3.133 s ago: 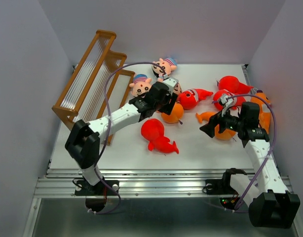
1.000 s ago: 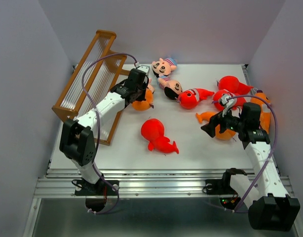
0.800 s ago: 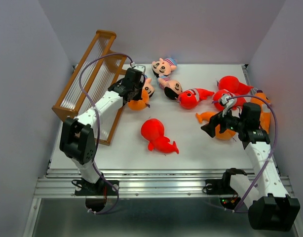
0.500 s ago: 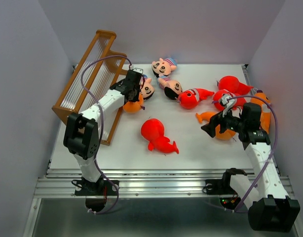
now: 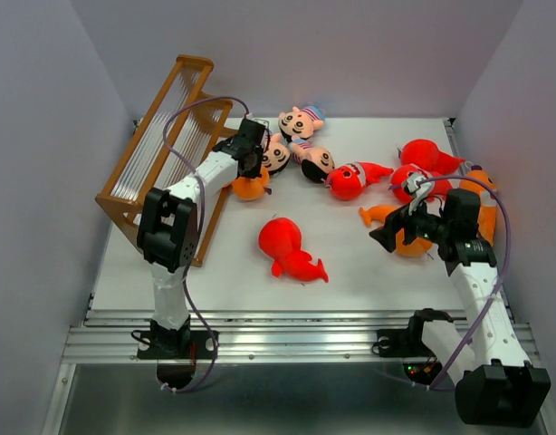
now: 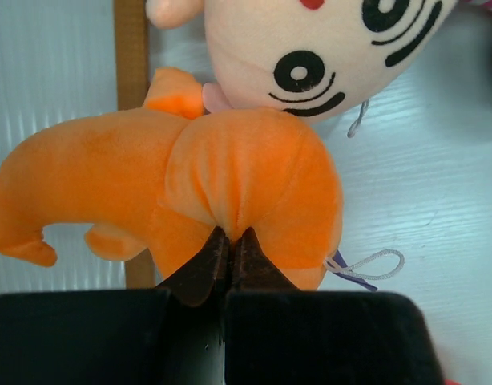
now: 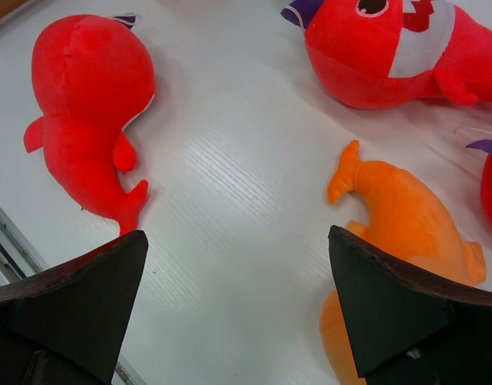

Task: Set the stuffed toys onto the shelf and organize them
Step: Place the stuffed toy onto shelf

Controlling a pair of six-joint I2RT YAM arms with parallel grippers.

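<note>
Left gripper (image 6: 230, 241) pinches the orange toy (image 6: 230, 172), lying crosswise to its jaws, shelf (image 6: 131, 56) just beyond; right gripper (image 7: 235, 241) is wide open.

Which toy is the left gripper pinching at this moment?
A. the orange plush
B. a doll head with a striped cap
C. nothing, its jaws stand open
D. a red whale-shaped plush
A: in the left wrist view the left gripper is shut on a fold of the orange plush, with a doll head just beyond it.

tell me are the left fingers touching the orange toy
Touching. The left wrist view shows the left fingers pinched shut on a fold of the orange toy.
</note>
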